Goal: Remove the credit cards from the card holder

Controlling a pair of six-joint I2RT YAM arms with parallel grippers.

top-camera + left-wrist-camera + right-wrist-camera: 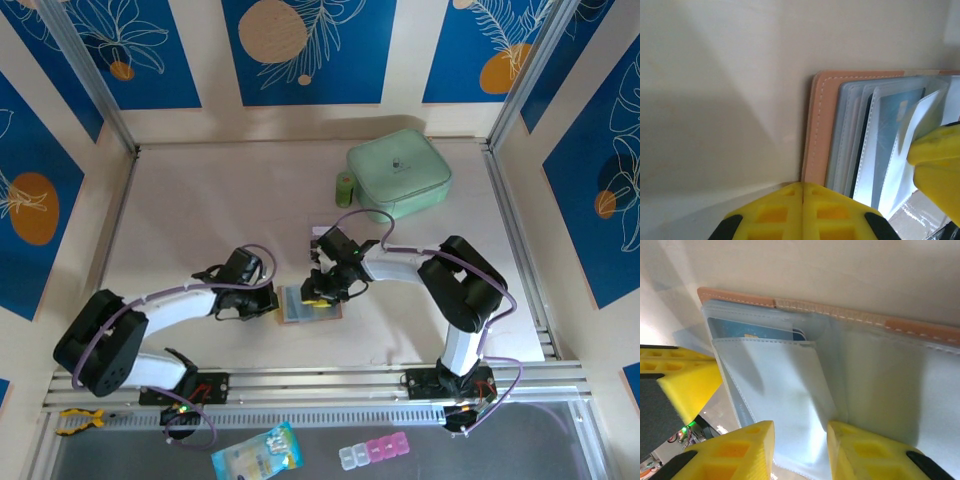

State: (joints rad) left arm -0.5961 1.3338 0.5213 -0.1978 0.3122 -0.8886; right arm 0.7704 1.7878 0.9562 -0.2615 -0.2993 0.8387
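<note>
While card holder (300, 306) lies open by near edge of table (200, 220), left gripper (802, 187) pinched shut at its corner; right gripper (800, 440) narrowly parted at a pocket (775, 385), credit card (755, 331) inside.

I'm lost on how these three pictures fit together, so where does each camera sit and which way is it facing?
Top external: above and behind the bases, looking down; both arms show, left gripper and right gripper both at the card holder.
Left wrist: on the left arm, looking past its shut fingers at the holder's tan edge.
Right wrist: on the right arm, looking between its parted fingers at the clear pockets.
Shared: both wrist views show the blue credit card pocketed.
</note>
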